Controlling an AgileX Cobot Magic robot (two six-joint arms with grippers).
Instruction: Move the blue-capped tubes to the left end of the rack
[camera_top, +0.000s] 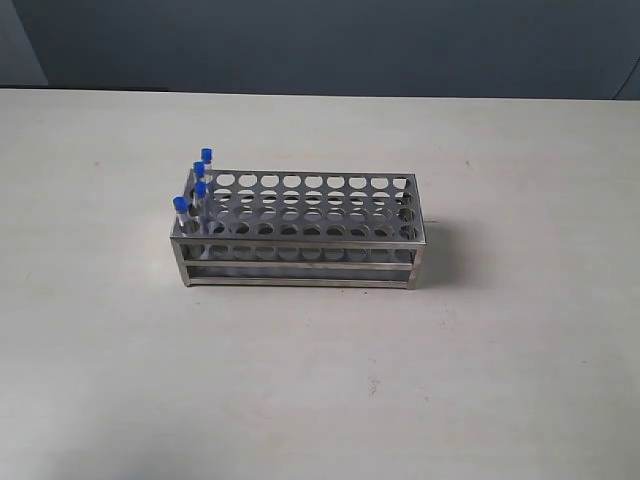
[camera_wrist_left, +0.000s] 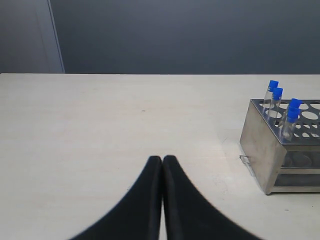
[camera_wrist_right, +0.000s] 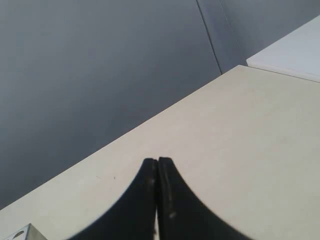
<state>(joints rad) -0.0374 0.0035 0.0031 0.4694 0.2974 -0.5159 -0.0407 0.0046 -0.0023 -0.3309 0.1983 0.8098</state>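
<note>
**A:** Exterior view first. The rack (camera_top: 300, 230) sits in the middle of the table (camera_top: 500, 380), and four blue-capped tubes (camera_top: 199, 190) stand in the holes at its left end, the left arm's side.

**B:** Room around it?

**A:** Plenty! There's bare tabletop on every side, and the table's far edge runs along the dark wall (camera_top: 320, 40).

**B:** Over to the left wrist view.

**A:** The left gripper (camera_wrist_left: 162, 160) has its fingers pressed together, holding nothing. The rack is ahead of the tips and off to one side, well apart, with its tube end facing the gripper. Straight ahead it's open table right to the far edge.

**B:** And the right wrist?

**A:** The right gripper (camera_wrist_right: 157, 161) is closed tight too, and empty. Just a corner of the rack peeks in beside the fingers. Beyond the tips, open table runs up to its edge against the wall.
</note>
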